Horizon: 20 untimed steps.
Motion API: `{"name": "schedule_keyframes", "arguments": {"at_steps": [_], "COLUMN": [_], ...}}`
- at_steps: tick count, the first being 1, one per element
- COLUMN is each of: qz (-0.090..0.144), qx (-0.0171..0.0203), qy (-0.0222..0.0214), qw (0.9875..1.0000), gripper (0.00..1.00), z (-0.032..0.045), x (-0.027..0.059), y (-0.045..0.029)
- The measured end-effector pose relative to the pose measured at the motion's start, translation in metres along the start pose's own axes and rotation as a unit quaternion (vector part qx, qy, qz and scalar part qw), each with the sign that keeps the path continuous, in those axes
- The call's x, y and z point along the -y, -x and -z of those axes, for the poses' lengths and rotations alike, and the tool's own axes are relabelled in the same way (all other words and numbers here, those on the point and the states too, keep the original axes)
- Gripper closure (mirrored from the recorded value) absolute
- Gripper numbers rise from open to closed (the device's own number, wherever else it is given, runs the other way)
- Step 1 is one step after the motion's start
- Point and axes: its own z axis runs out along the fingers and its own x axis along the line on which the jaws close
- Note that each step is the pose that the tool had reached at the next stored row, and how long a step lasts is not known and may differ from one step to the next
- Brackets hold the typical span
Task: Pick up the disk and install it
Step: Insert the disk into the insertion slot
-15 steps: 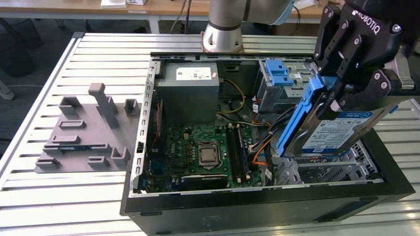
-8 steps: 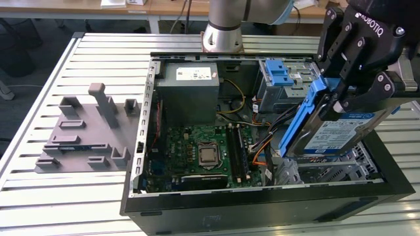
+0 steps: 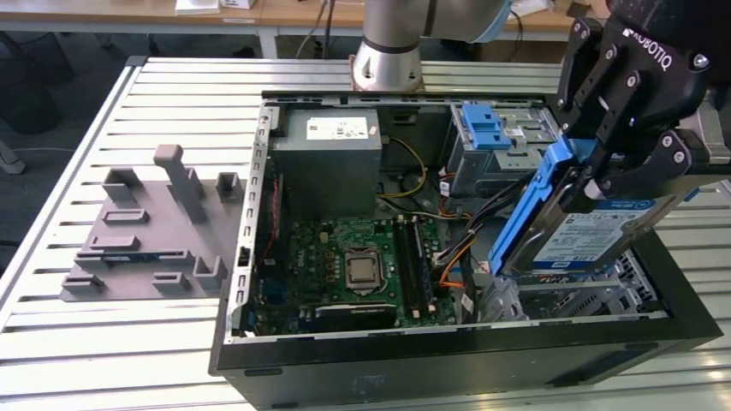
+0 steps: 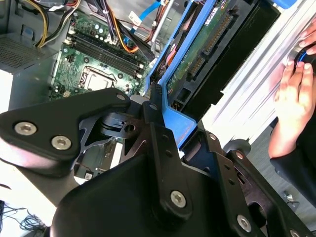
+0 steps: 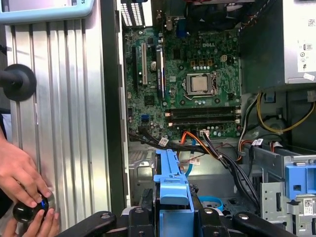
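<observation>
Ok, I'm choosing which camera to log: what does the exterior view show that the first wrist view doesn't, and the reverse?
Exterior view adds: the labelled face of the disk, held tilted by the gripper over the case, and a grey fixture on the table. First wrist view adds: a person's hands on a black knob beside the case. Shared: the motherboard and the blue carrier.
</observation>
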Motion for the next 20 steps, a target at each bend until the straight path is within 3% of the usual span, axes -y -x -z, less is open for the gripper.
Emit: {"name": "schedule_keyframes", "arguments": {"at_steps": [20], "qz": [0.001], "qx": [-0.0001], "qy": [0.0000], "qw": [1.0000], "gripper": [0.63], "z": [-0.0060], "x": [0.0150], "y": [0.0009]}}
